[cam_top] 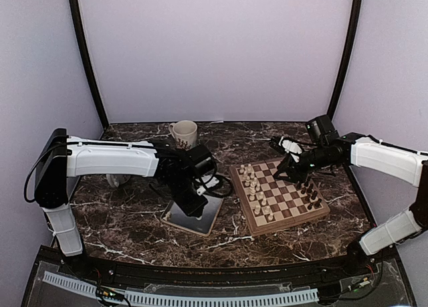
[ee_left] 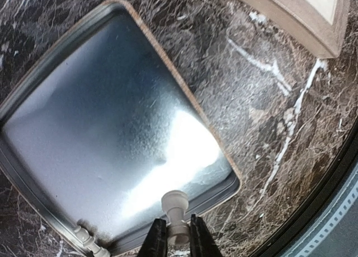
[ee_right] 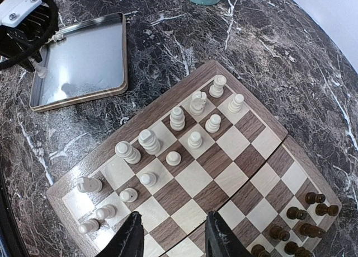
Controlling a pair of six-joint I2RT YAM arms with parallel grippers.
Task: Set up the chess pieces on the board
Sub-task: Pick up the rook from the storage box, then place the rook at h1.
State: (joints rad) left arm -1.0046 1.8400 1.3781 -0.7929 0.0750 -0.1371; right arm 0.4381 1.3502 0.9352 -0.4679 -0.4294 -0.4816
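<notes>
High rear view; wrist views close, sharing board (ee_right: 193, 177).

Reaches with the left arm (cam_top: 110, 158) inward, wrist bent down, and pinches a cream chess piece (ee_left: 174, 208) between the fingers (ee_left: 158, 241) of the left gripper (ee_left: 178, 236). Holds the right arm (cam_top: 384, 156) bent inward, the right gripper (ee_right: 173, 232) pointing down, jaws apart and empty

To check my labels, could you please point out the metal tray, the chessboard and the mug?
metal tray (ee_left: 106, 134), left wrist view, bare floor.
chessboard (ee_right: 193, 177), right wrist view, empty light square.
mug (cam_top: 185, 133), top external view, side wall.
</notes>
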